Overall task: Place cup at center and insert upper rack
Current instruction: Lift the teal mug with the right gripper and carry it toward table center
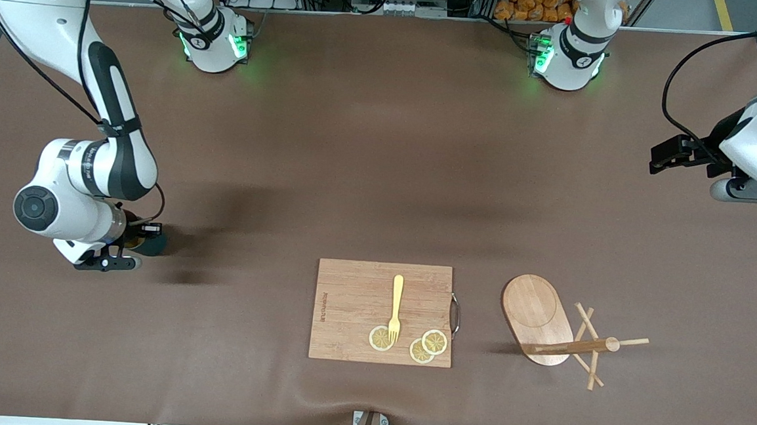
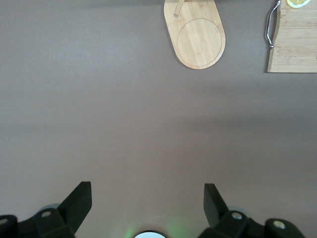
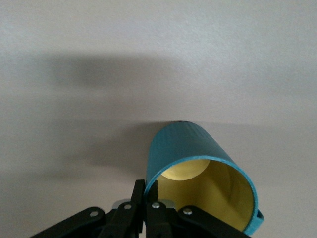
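The cup (image 1: pixel 154 243), dark teal with a yellow inside, is at the right arm's end of the table. My right gripper (image 1: pixel 128 240) is shut on its rim. In the right wrist view one finger is inside the cup (image 3: pixel 195 148) and one outside, with the gripper (image 3: pixel 144 191) pinching the wall. I cannot tell whether the cup touches the table. The upper rack (image 1: pixel 537 317), a wooden mug-tree stand, rests with its oval base flat on the table; post and pegs (image 1: pixel 590 345) show. My left gripper (image 1: pixel 663 156) is open and empty over the left arm's end; its own view (image 2: pixel 147 198) shows bare table.
A wooden cutting board (image 1: pixel 353 303) with a metal handle lies between the cup and the rack, nearer to the front camera. It carries a yellow fork (image 1: pixel 396 305) and lemon slices (image 1: pixel 434 341). The left wrist view shows the rack's base (image 2: pixel 198 39) and the board's edge (image 2: pixel 297 47).
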